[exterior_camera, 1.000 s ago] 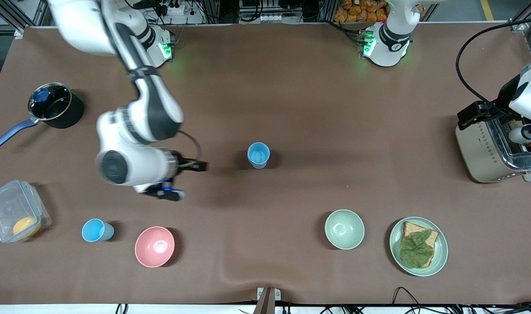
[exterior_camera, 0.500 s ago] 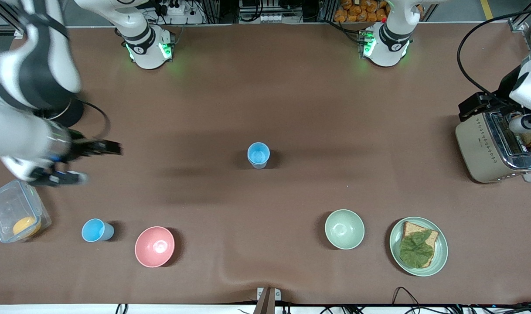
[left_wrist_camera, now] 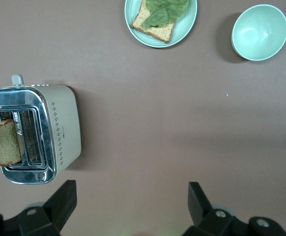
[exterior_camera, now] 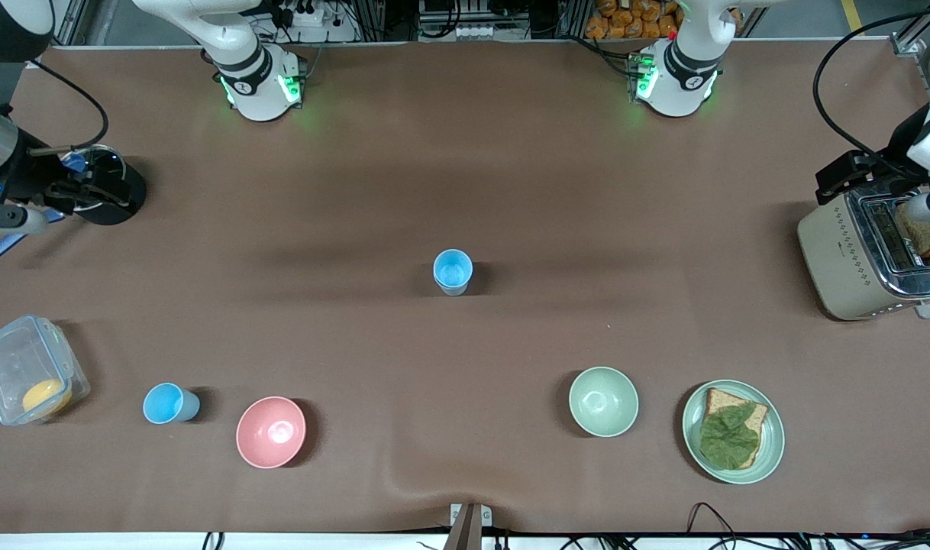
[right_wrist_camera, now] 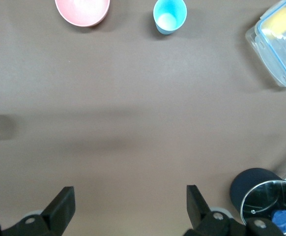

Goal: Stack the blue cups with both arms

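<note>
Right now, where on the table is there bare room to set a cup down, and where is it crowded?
The widest bare stretch lies between the middle blue cup and the arm bases, and on toward the toaster. Bare table also separates the pink bowl from the green bowl. It is crowded at the right arm's end: pot, container, second blue cup.

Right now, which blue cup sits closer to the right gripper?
The blue cup beside the pink bowl, at, toward the right arm's end. The other blue cup stands alone mid-table. The open right gripper hangs over the black pot.
</note>
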